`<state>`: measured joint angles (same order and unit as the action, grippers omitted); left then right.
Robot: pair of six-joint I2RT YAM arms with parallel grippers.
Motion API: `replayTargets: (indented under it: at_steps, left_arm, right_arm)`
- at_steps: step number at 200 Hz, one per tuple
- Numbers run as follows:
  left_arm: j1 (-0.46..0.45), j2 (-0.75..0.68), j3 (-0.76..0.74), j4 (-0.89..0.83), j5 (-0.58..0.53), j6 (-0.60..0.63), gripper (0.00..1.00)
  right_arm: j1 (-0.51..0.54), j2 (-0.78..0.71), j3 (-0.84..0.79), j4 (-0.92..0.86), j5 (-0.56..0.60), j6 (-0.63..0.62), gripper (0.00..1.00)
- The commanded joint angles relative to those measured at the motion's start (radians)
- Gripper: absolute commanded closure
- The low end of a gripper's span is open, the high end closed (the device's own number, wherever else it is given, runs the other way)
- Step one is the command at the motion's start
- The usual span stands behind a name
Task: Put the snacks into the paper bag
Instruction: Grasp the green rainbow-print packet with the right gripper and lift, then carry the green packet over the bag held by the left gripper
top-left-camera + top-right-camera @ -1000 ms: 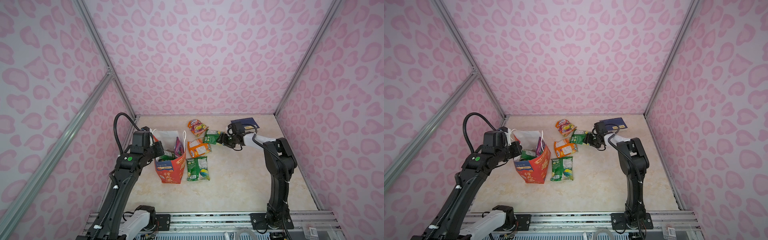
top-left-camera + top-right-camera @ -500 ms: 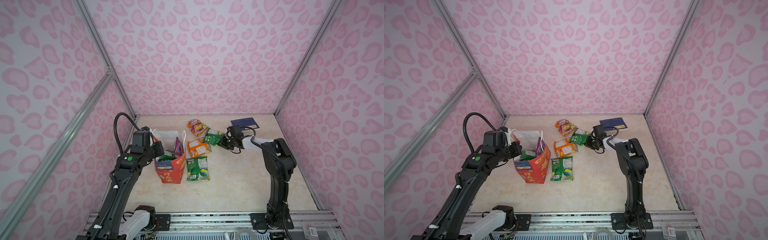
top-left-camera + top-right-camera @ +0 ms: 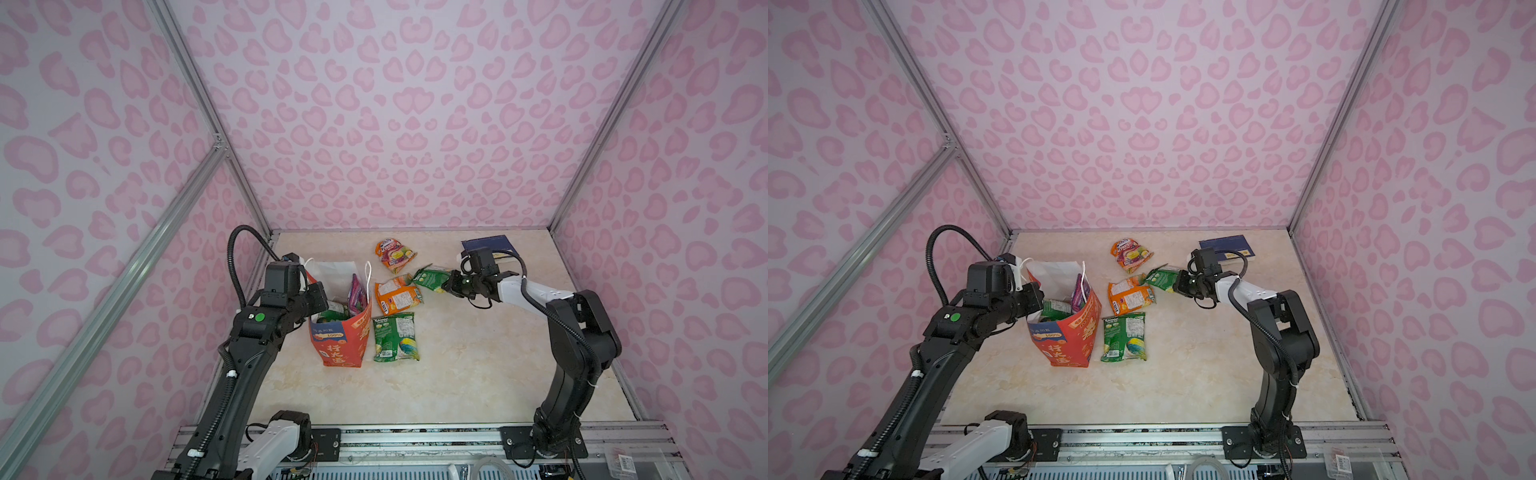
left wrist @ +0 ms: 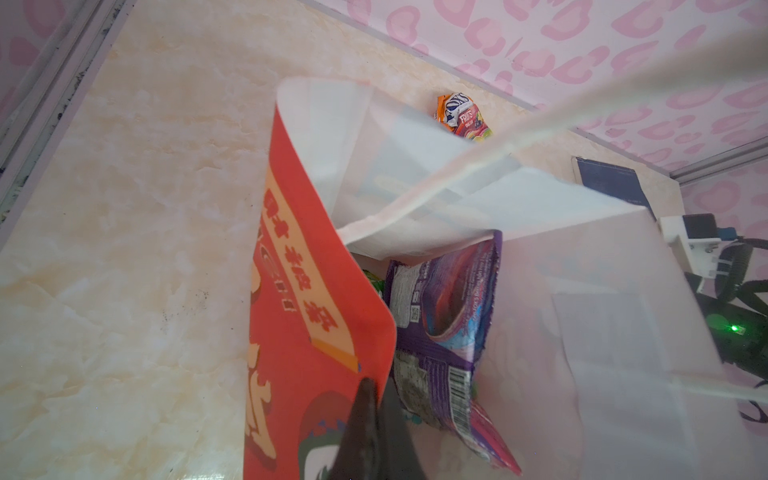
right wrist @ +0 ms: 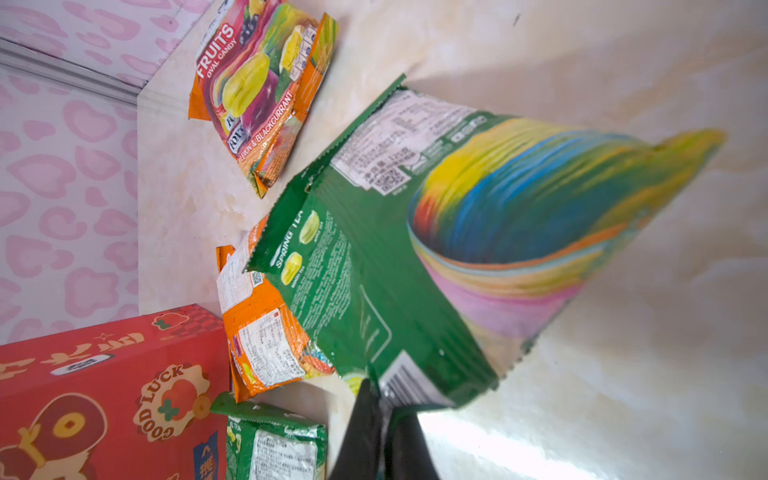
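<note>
Pink walls (image 3: pixel 415 124) printed with hearts and blotches close the cell on three sides, braced by bare aluminium frame posts (image 3: pixel 199 104). Underfoot is a beige, marble-patterned worktop (image 3: pixel 457 374).

In both top views the red paper bag (image 3: pixel 345 336) stands upright at 9 o'clock from the worktop's middle. Its mouth is open and a purple packet (image 3: pixel 356 293) stands inside. The left claw (image 4: pixel 376 399) is clamped shut on the bag's rim.

Just at 3 o'clock of the bag lies a flat green packet (image 3: pixel 395 336). At that packet's 12 o'clock is an orange packet (image 3: pixel 397 293). Farther toward 12, well apart from the bag, sits a fruit-candy packet (image 3: pixel 394 255). A dark blue book (image 3: pixel 490 245) lies at 1 o'clock, by the back wall.

The right claw (image 3: pixel 449 284), at 12 o'clock from the middle, is closed on the edge of a gripped green packet (image 3: pixel 430 277). This packet's opposite corner overlaps the orange packet. In the right wrist view it tilts up off the surface and its far end is blurred.

A second ago the right claw's jaws stood wide at this packet's edge; now they have shut on it. The bag, the left claw on its rim, the book and the other packets lie as they did.
</note>
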<state>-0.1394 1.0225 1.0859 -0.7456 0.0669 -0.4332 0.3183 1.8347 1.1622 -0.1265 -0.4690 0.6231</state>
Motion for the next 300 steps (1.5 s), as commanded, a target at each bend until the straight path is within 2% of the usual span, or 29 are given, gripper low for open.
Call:
replayTargets:
  at_steps: [1,130,165,227,264,300]
  left_arm:
    - [0.000,-0.001,-0.006,-0.006,-0.005,0.011,0.97]
    - [0.000,-0.004,-0.006,-0.004,0.006,0.008,0.97]
    - [0.000,-0.001,-0.006,-0.002,0.013,0.008,0.97]
    - [0.000,-0.010,-0.007,-0.003,0.008,0.011,0.97]
    - [0.000,-0.009,-0.007,-0.002,0.014,0.010,0.97]
    - [0.000,-0.013,-0.007,-0.003,0.014,0.011,0.97]
  right_arm:
    - [-0.006,-0.046,-0.015,-0.029,-0.004,-0.031,1.00]
    - [-0.011,-0.484,-0.135,-0.168,0.064,-0.053,1.00]
    - [0.020,-0.625,-0.115,-0.263,0.134,-0.074,1.00]
    - [0.154,-0.772,0.061,-0.395,0.316,-0.103,1.00]
    - [0.260,-0.739,0.210,-0.435,0.390,-0.140,1.00]
    - [0.384,-0.638,0.396,-0.407,0.427,-0.181,1.00]
